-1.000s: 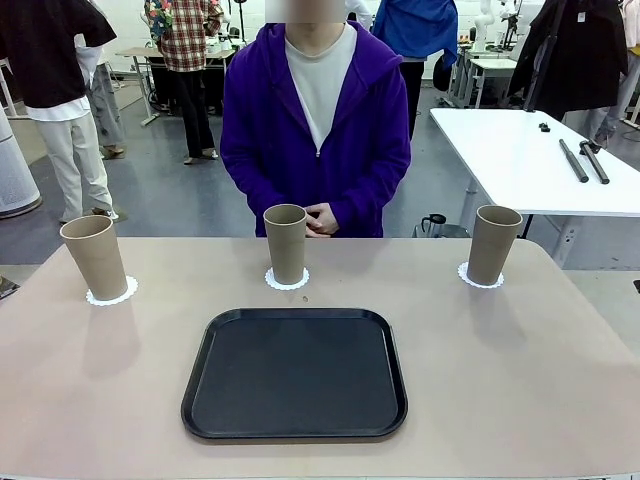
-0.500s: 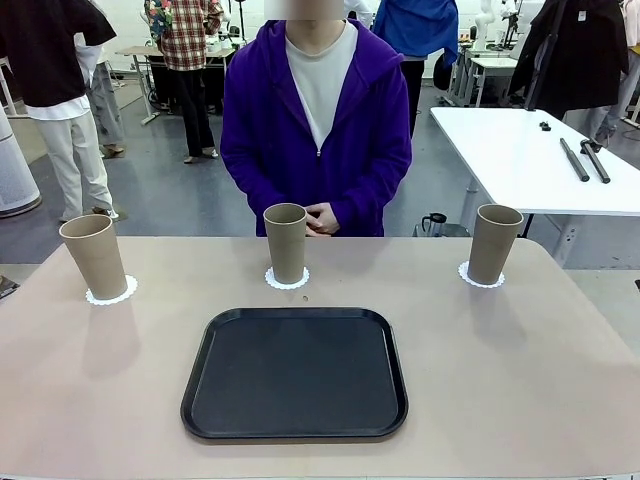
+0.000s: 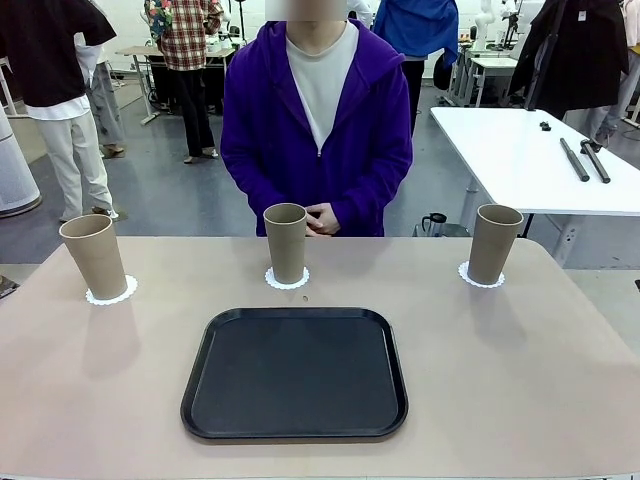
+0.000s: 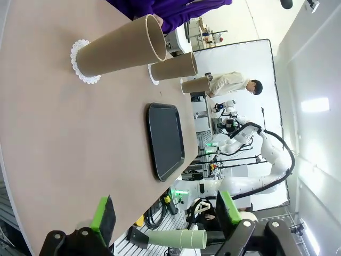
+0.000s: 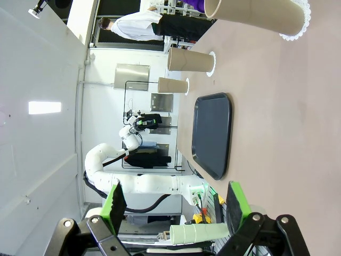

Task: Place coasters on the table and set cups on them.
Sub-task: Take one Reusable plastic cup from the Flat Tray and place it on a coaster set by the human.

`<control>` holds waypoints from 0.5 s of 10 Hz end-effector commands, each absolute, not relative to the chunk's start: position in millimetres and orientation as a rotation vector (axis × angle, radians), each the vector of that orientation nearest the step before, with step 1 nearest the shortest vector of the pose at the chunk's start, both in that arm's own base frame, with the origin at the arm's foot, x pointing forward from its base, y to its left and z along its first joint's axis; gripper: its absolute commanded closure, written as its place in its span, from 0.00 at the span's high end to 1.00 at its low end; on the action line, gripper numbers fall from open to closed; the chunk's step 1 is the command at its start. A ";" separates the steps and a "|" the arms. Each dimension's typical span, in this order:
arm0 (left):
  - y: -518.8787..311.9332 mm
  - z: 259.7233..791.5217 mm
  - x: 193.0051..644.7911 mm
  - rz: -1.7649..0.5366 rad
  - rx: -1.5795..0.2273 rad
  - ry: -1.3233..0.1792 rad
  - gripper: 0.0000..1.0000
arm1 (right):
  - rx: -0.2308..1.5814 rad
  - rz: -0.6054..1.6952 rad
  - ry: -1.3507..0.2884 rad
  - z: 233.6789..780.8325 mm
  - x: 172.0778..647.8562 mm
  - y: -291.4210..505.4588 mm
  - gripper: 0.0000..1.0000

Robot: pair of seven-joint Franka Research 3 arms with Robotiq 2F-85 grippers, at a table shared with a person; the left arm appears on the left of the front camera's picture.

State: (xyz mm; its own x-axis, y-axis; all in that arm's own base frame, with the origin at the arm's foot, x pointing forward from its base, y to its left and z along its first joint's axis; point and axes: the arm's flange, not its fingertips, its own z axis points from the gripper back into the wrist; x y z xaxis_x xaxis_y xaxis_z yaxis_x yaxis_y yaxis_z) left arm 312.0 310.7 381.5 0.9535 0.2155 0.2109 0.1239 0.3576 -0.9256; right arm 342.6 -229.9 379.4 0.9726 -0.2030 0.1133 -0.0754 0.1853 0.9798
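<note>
Upright cups (image 3: 287,243) (three) on coasters (image 3: 287,281)

Left gripper (image 4: 165,216): jaws spread wide, nothing between the green pads (image 4: 104,216). Right gripper (image 5: 176,205): likewise spread, empty. Both appear to hang clear above the surface, though height is hard to judge. Person's hands (image 3: 321,219) clasped together.

No readable text, labels or numbers anywhere
</note>
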 end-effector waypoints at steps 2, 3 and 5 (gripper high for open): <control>311.2 382.3 310.8 0.062 -1.217 -0.325 1.00 | 1.387 -0.094 -0.232 380.4 341.4 -229.5 1.00; 311.2 382.3 310.8 0.062 -1.217 -0.325 1.00 | 1.387 -0.094 -0.232 380.4 341.4 -229.5 1.00; 311.2 382.3 310.8 0.062 -1.217 -0.325 1.00 | 1.387 -0.094 -0.232 380.4 341.4 -229.5 1.00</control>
